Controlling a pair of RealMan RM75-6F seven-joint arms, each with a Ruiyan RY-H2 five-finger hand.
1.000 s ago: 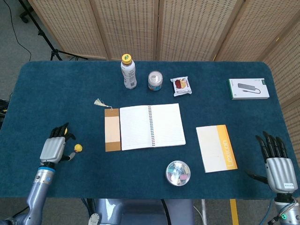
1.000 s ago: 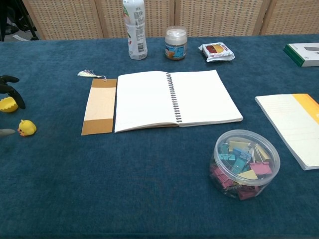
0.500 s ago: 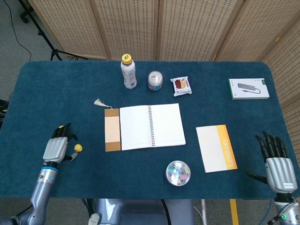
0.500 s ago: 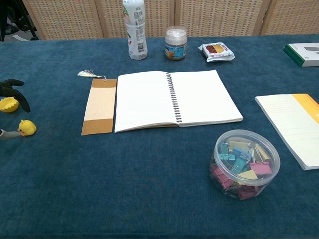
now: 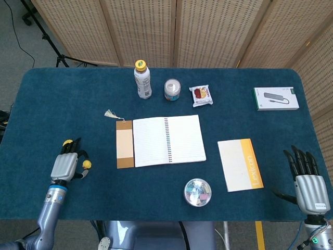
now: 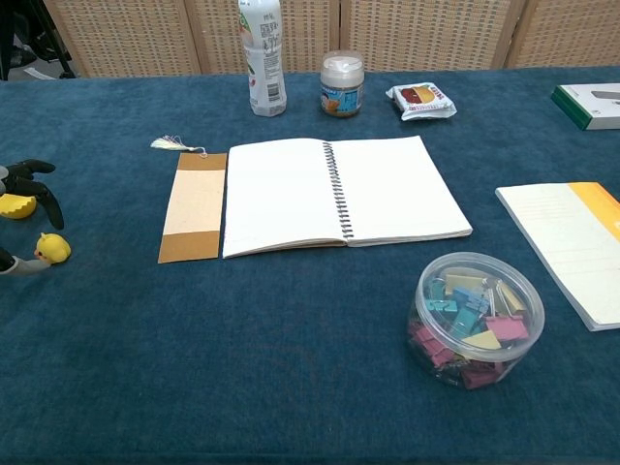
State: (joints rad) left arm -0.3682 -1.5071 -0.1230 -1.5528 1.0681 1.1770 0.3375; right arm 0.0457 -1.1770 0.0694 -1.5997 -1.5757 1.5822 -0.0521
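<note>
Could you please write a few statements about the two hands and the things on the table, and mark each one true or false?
1. The left hand is beside two small yellow toys. True.
2. The spiral notebook lies closed. False: it lies open, blank pages up.
3. The right hand holds the yellow-edged pad. False: it holds nothing and is apart from the pad.
4. The clear tub of clips has its lid on. True.
</note>
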